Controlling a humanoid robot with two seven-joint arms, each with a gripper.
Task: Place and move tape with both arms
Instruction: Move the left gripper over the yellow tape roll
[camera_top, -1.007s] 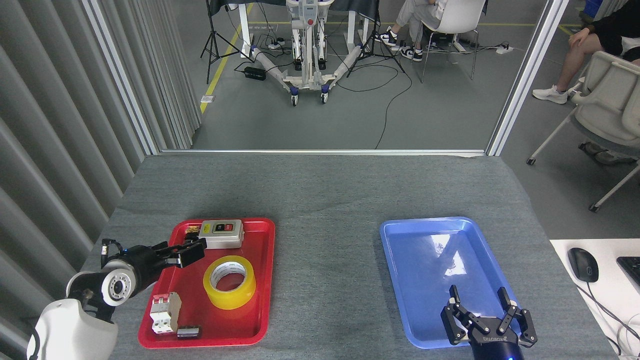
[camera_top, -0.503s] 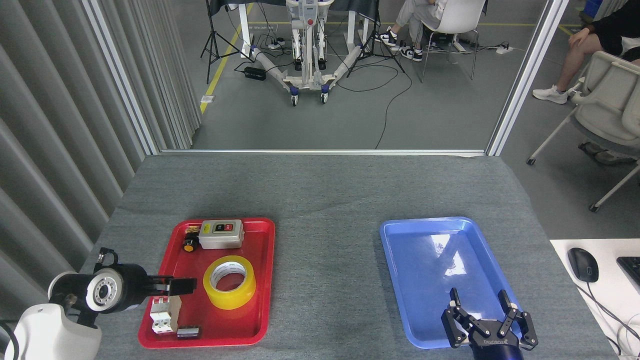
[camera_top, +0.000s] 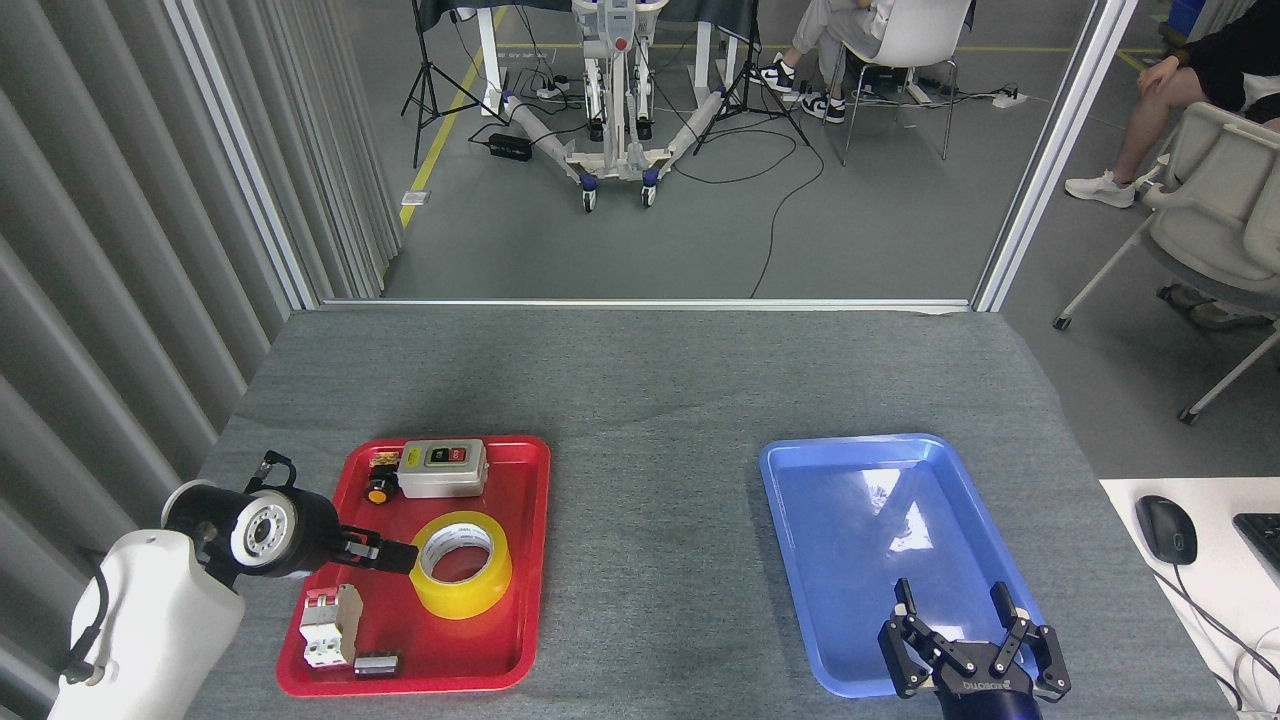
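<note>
- Two trays on a grey felt-topped table (camera_top: 640, 380): red tray (camera_top: 520, 600) at left, blue tray (camera_top: 850, 540) at right.
- Yellow tape roll (camera_top: 460, 564) lying flat mid-red tray, hole up.
- Left gripper (camera_top: 385, 553) reaching in from the left, fingertips just beside the roll's left edge; too dark and end-on to tell the spread.
- Right gripper (camera_top: 958, 606) over the blue tray's near end, fingers spread wide, holding nothing.
- Grey switch box (camera_top: 442, 468) at the red tray's far end, white circuit breaker (camera_top: 322, 628) near-left.
</note>
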